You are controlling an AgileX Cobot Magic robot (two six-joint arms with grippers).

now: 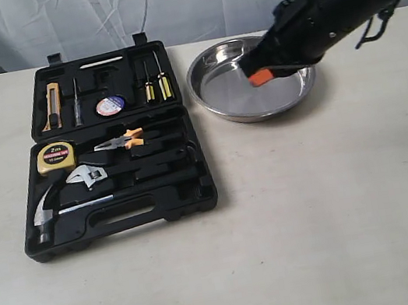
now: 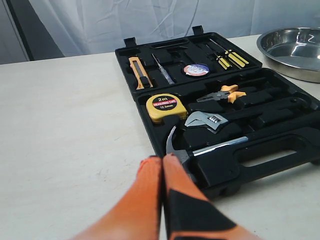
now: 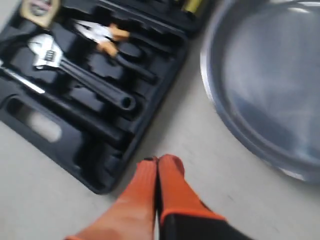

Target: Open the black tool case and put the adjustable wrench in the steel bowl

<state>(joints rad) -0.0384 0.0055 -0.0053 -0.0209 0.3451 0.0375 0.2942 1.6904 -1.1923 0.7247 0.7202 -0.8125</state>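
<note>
1. Orange fingers [image 2: 177, 190] of the left gripper [image 2: 162, 161] sit closest to its wrist lens, pressed flat together with nothing between them; they hang over the table [image 1: 319, 219] just short of the case's handle edge, apart from it.
2. Black tool case [image 1: 189, 202] lies open, its lid folded flat on the table; the tools rest in their moulded recesses.
3. Adjustable wrench [image 1: 88, 175] lies flat in the handle half of the case, between the orange-handled pliers [image 1: 124, 140] and the hammer [image 1: 48, 210]; its long axis runs along the case's length; the silver head points toward the end with the yellow tape measure [image 1: 55, 156], just beside it; the black handle points toward the bowl's end of the case; neither gripper touches it.
4. Steel bowl [image 1: 216, 87] stands upright on the table near the lid's corner, apart from the case, with nothing in it.
5. Right gripper [image 1: 260, 77] hangs in the air at the bowl's side; its orange fingers [image 3: 172, 185] are closed tight against each other and hold nothing; the right wrist view, which is blurred, shows them against bare table between the case's corner and the bowl's rim.
</note>
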